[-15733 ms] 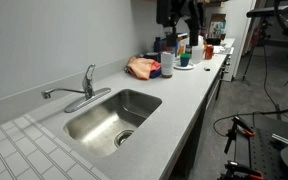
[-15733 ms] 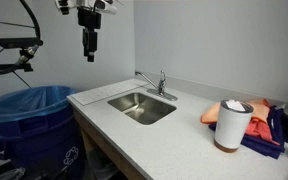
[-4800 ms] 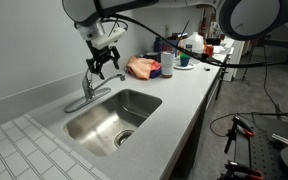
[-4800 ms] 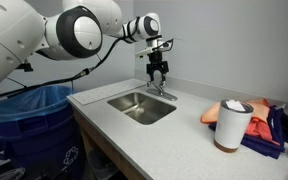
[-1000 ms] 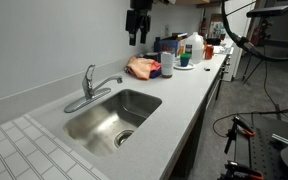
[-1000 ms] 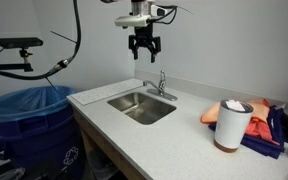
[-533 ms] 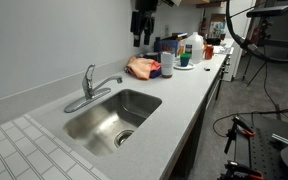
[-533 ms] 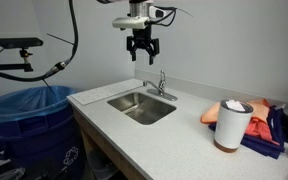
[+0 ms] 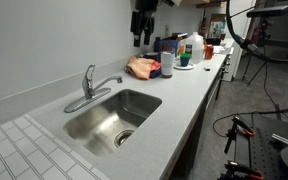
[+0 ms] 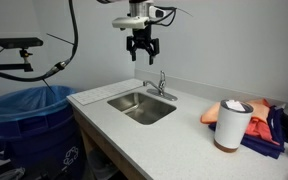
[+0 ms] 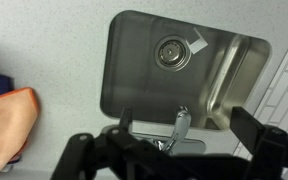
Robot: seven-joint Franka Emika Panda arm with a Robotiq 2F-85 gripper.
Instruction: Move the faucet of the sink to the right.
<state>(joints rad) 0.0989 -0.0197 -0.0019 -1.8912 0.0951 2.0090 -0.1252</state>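
The faucet (image 9: pixel 88 88) spout has swung rightward (gripper (image 10: pixel 142 57) lifted clear).

A pale grey countertop (image 9: pixel 184 95) is seen in both exterior views. The sink (image 9: pixel 104 118) is set into it, and the faucet (image 9: pixel 89 88) is mounted on it behind the basin. A white tiled section (image 9: pixel 14 150) is joined at one end. Beyond the sink, an orange bundle (image 9: pixel 142 68), perhaps cloth, a lidded tumbler (image 10: pixel 231 125) and assorted bottles (image 9: pixel 189 48) are gathered on the surface. A blue cloth (image 10: pixel 264 138) is laid just beside the tumbler.

A long, pale grey surface (image 9: pixel 184 90) runs along a plain white wall (image 9: pixel 44 40). A blue bin (image 10: pixel 29 122) stands beside it on a grey floor (image 9: pixel 246 100).
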